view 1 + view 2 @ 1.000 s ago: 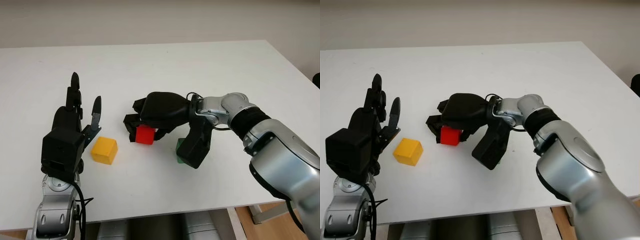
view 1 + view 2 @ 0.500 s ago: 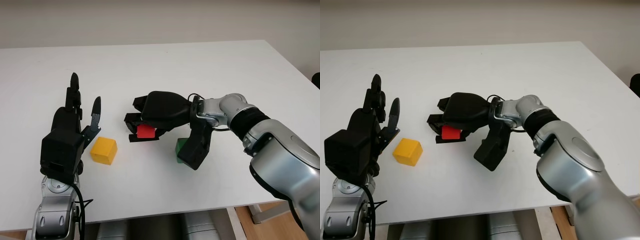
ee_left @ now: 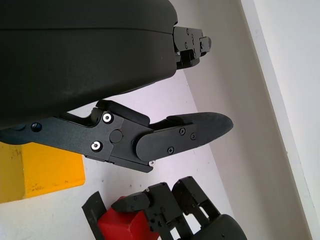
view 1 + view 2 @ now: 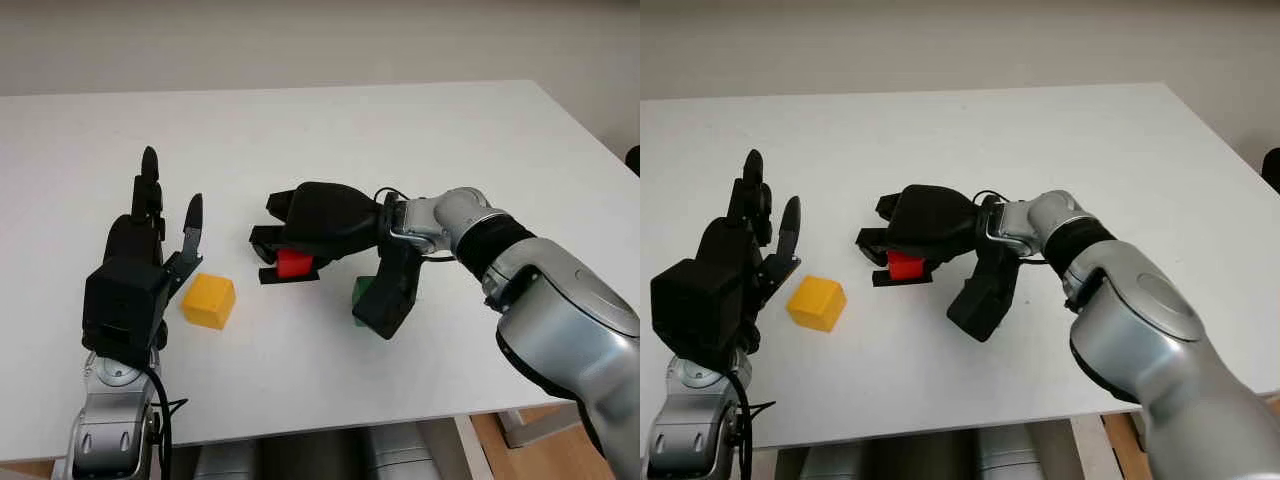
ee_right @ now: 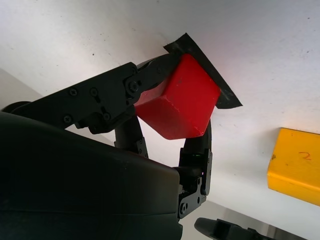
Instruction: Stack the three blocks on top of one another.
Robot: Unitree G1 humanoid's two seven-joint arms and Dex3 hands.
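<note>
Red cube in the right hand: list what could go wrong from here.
1. The right hand pinches the small red cube level, set down on the black strip on the white table; it might slip or end up crooked.
2. The green block sits close under the right forearm, so a sweep could knock it.
3. The left hand, open, stands beside the yellow cube; it may crowd a placement there.

Illumination is bright, even and diffuse from overhead. The white bench shows no glare. Shadows are soft and short: a dark patch lies beneath the right robot hand and a faint one beside the yellow block. Head views are sharp throughout.
</note>
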